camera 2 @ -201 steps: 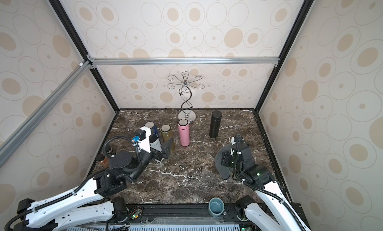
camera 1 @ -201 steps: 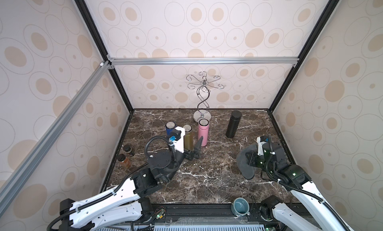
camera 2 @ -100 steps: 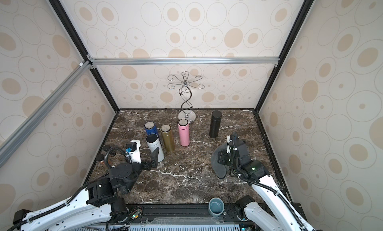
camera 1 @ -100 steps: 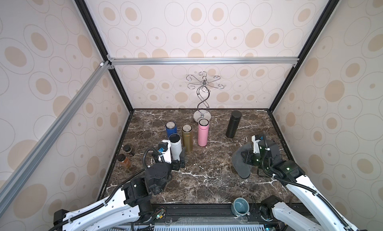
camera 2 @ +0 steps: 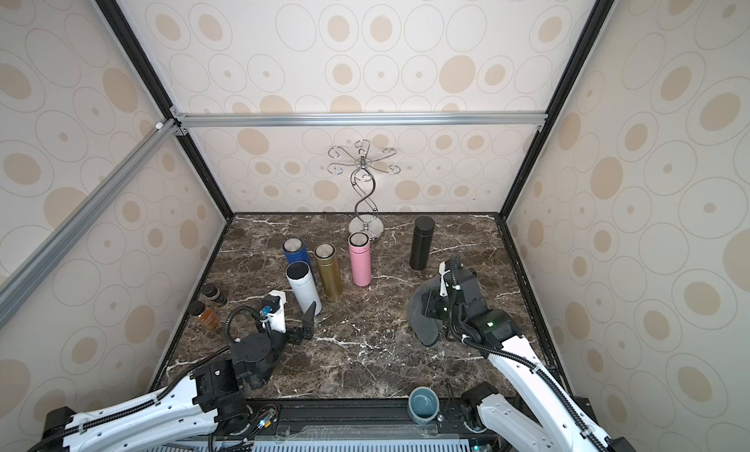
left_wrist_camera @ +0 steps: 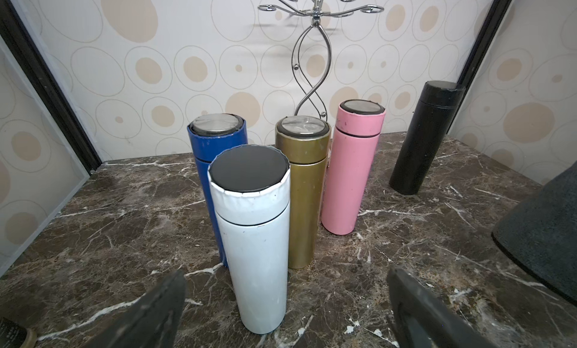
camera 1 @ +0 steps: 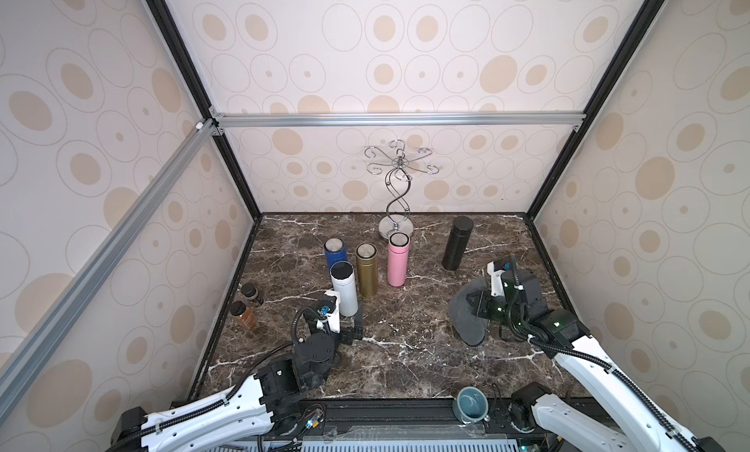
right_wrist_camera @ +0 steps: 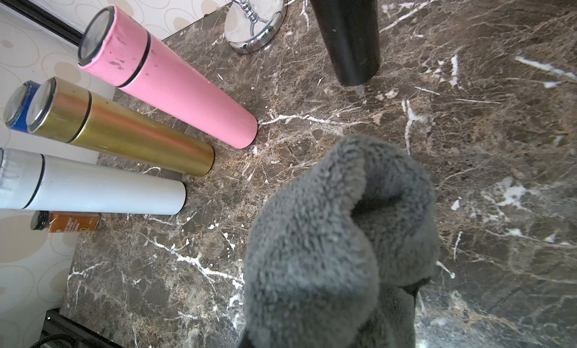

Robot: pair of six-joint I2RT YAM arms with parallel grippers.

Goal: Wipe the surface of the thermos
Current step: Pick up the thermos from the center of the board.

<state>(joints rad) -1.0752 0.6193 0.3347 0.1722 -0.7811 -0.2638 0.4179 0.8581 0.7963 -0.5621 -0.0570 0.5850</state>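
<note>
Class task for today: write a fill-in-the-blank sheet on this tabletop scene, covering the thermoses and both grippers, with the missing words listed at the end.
1. The right gripper is shut on a grey ____.
2. The open left gripper faces the ____ thermos, the nearest to it.
3. Between the gold thermos and the black thermos stands the ____ thermos.
4. In all, ____ thermoses stand upright on the marble table.
Missing words: cloth; white; pink; five.

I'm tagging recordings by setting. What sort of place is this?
Probably a staged robot test booth: wallpapered panels on an aluminium frame, a marble-patterned tabletop, a left arm and right arm at its front.
</note>
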